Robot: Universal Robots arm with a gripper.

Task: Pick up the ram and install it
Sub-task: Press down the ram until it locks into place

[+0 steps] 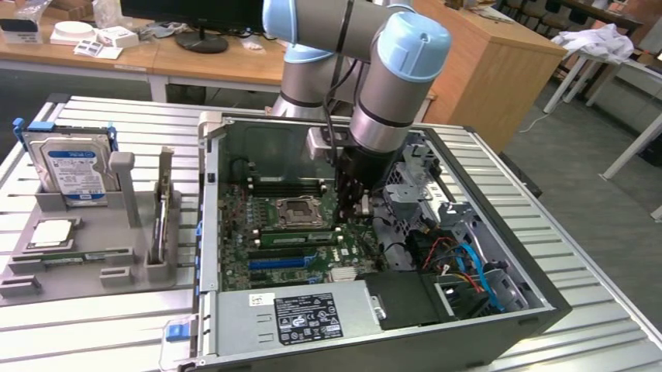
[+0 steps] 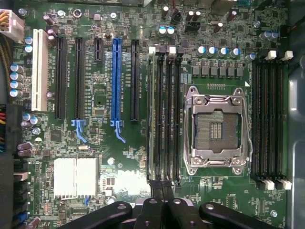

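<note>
Surrounding the rig is a workroom: wooden desks [image 1: 207, 60] behind and a wooden cabinet [image 1: 497, 70] toward the exterior view's right.

The ribbed metal surface [image 1: 93, 333] carries two things. One is an open computer case [image 1: 497, 333]. The other, on the exterior view's left, is a grey parts tray [image 1: 62, 279] holding a hard drive [image 1: 67, 167], a silver processor [image 1: 52, 232] and a spare green stick [image 1: 73, 254].

The arm [image 1: 398, 70] reaches down into the case, over the motherboard [image 2: 95, 95].

The ram [image 1: 294, 236] lies in the slot bank just beside the empty processor socket [image 2: 217, 129], on the side nearer the power supply [image 1: 300, 314]. Its long axis runs along the slots, parallel to that socket edge. Whether it is clicked fully home cannot be told.

The hand [image 2: 162, 190] is shut tight and sits at one end of the stick, the end toward the exterior view's right. Judgement: it is bearing on the stick's top edge, or sitting just above it, rather than gripping it. Contact itself cannot be made out.

Cables [image 1: 466, 260] crowd the case on the exterior view's right, well apart from the slot bank.
</note>
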